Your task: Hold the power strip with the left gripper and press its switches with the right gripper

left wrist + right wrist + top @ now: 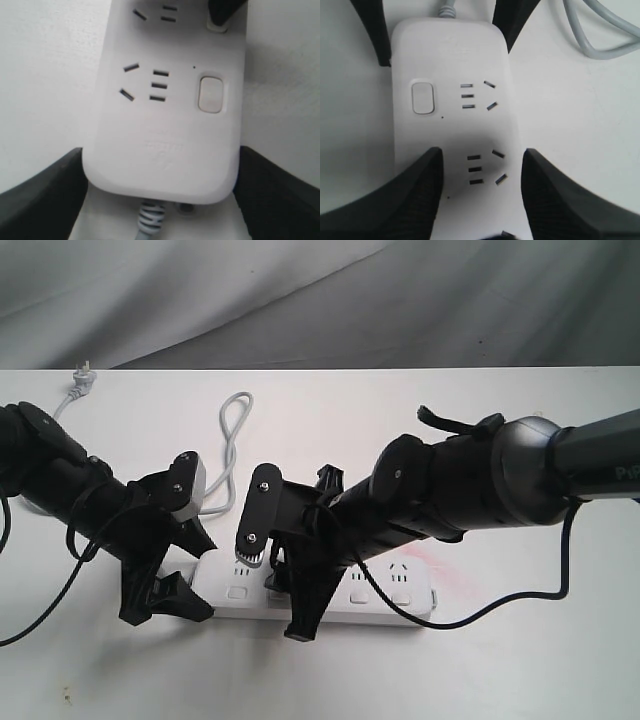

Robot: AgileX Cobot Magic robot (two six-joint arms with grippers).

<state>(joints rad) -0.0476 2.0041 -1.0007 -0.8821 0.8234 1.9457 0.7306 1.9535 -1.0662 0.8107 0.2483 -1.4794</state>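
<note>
The white power strip (380,585) lies across the table's front. My left gripper (185,580) is shut on its cord end, and the left wrist view shows the black fingers (55,190) against both long sides of the strip (165,145). My right gripper (276,590) hangs open over the strip (455,60) beside the left one. One right finger (415,195) hides the second switch, and its tip (222,12) hangs in front of the strip. The other finger (560,200) reaches over the far edge. The first switch (210,94) (422,97) is uncovered, as are further switches (360,596).
The grey cord (232,440) loops behind the strip toward the back left, where its plug (82,375) lies. Grey cloth hangs behind the white table (500,680). A black cable (520,600) droops from the right arm.
</note>
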